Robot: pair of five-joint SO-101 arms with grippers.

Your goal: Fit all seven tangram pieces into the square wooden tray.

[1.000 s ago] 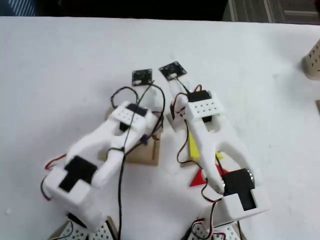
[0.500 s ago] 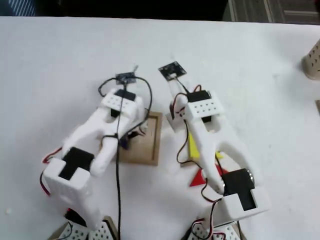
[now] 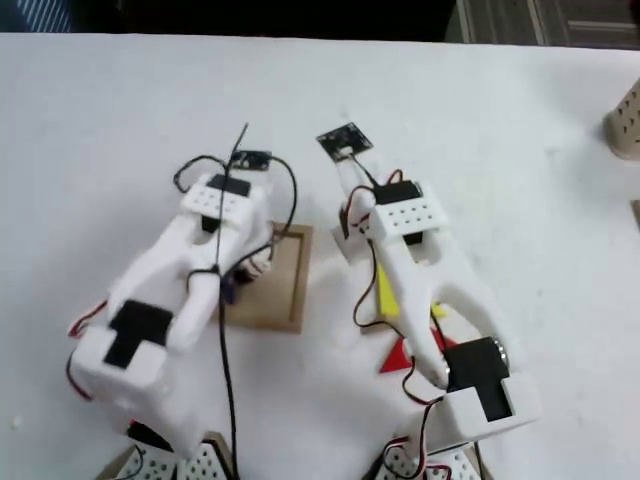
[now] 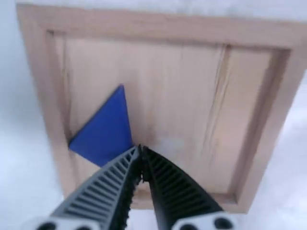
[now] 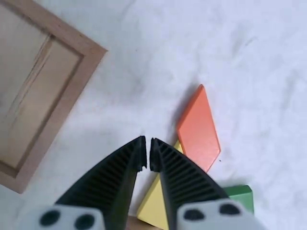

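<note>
Left gripper (image 4: 140, 151) is pushing blue piece left across tray (image 4: 268, 120), pressed together, empty; right gripper (image 5: 147, 146) likewise closed. Closed tips are sliding blue piece (image 4: 106, 129) toward tray's left side.

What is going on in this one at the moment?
Two arms are working on a tangram puzzle. The left gripper, fingers shut, hangs over the wooden tray, its tips right beside a blue piece lying inside. The right gripper, also shut and holding nothing, hovers over the table next to the orange piece, yellow piece and green piece, all outside the tray.
</note>
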